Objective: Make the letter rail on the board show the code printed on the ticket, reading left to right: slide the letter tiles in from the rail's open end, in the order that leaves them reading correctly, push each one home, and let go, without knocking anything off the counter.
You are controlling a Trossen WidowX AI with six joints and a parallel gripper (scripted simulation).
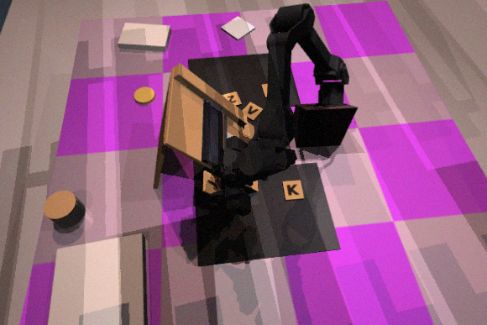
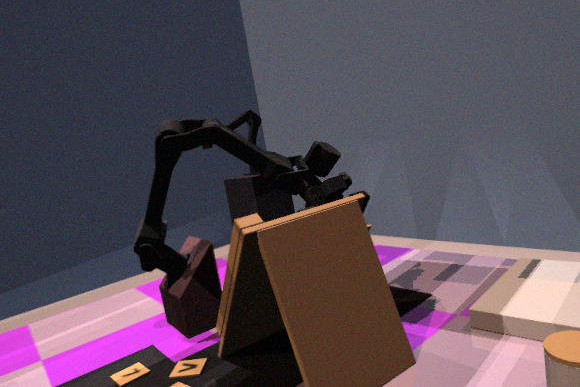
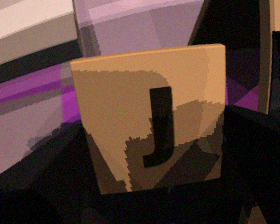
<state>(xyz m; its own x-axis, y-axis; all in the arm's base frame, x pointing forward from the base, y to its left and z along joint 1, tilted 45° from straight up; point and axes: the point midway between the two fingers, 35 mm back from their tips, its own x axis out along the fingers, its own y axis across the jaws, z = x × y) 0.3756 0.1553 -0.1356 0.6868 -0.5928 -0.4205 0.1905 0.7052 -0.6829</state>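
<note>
My gripper (image 1: 228, 167) is shut on a tan letter tile J (image 3: 151, 124), which fills the wrist view, upright and facing the camera. The gripper hangs at the near end of the dark letter rail (image 1: 212, 128) on the sloping wooden board (image 1: 185, 120) (image 2: 325, 291). In the exterior view the gripper (image 2: 361, 198) is only partly seen behind the board's upper right corner. Loose tiles lie on the black mat (image 1: 302, 232): K (image 1: 293, 190), V (image 1: 252, 111) (image 2: 188, 367), Z (image 1: 232, 98) (image 2: 130, 373). One more tile (image 1: 209, 183) lies half hidden under the gripper. A small white card (image 1: 238, 27) lies beyond the board.
The arm's dark base block (image 1: 324, 124) stands right of the board. A yellow disc (image 1: 144, 95), a short cylinder with a tan top (image 1: 62, 207) (image 2: 562, 356), a flat white block (image 1: 144, 35) and a large pale box (image 1: 96, 282) (image 2: 525, 301) sit on the left side.
</note>
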